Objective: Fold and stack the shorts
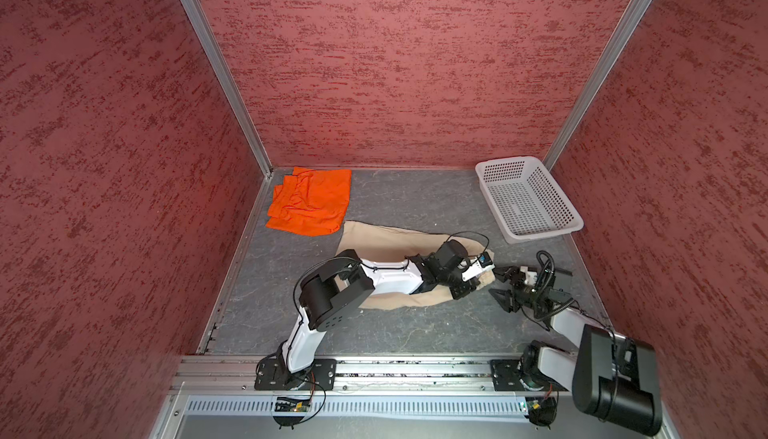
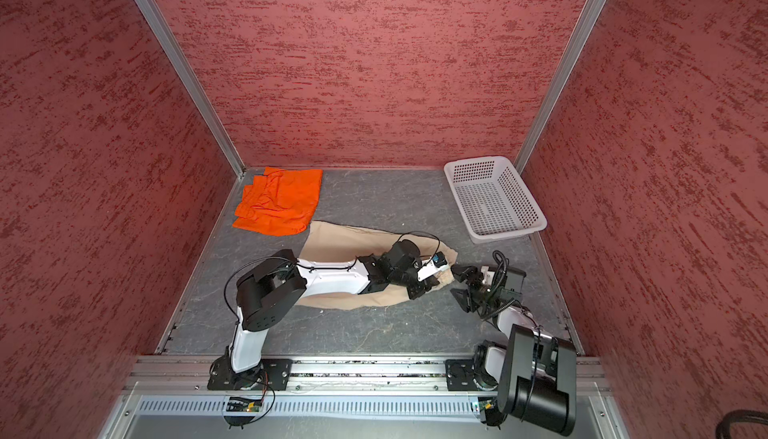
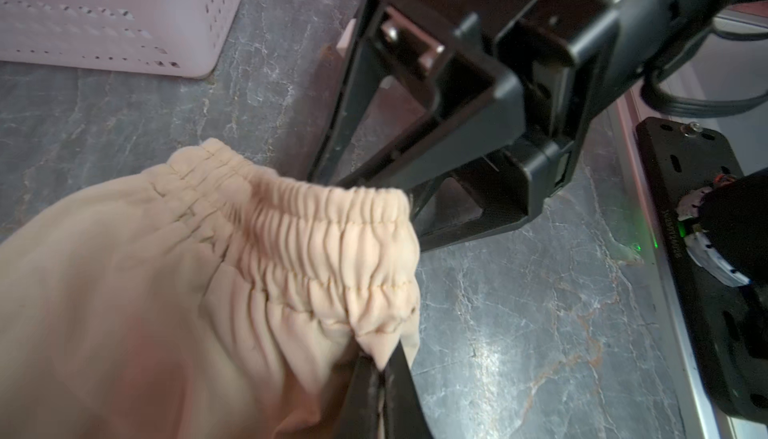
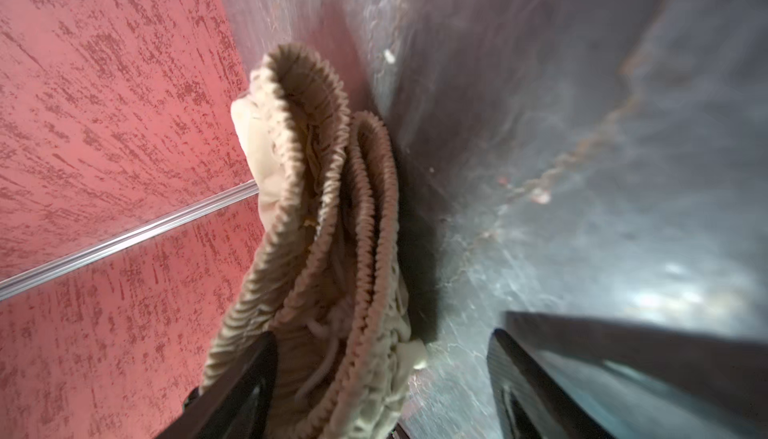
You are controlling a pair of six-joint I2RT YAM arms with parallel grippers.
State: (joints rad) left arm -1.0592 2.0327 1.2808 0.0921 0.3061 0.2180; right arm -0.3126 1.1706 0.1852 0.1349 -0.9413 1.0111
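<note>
Nearest of all, the right arm's black elbow (image 1: 615, 378) stood over the metal rail (image 1: 415, 368) at the near edge of the counter (image 1: 415, 195). The left arm (image 1: 390, 277) reached across to the right, and its jaws were together, clamped on a corner of the gathered waistband (image 3: 316, 225) of the beige shorts (image 1: 386, 237). That pair lay stretched across the middle of the counter, waistband end at the right and lifted a little. The right arm's jaws stood wide apart just beside that waistband, gripping nothing. The orange shorts (image 1: 309, 202) lay folded in the far left corner, their near edge just beside the beige cloth, perhaps touching. A white basket (image 1: 507, 161) sat at the far right, well apart. The beige pair looked light, soft and limp, likely to sag and drag wherever unsupported. Its elastic bunched the fabric and would probably spring back after stretching. The thick waistband corners seemed the surest places to hold, since the thin leg cloth could slide out of a pinch.
</note>
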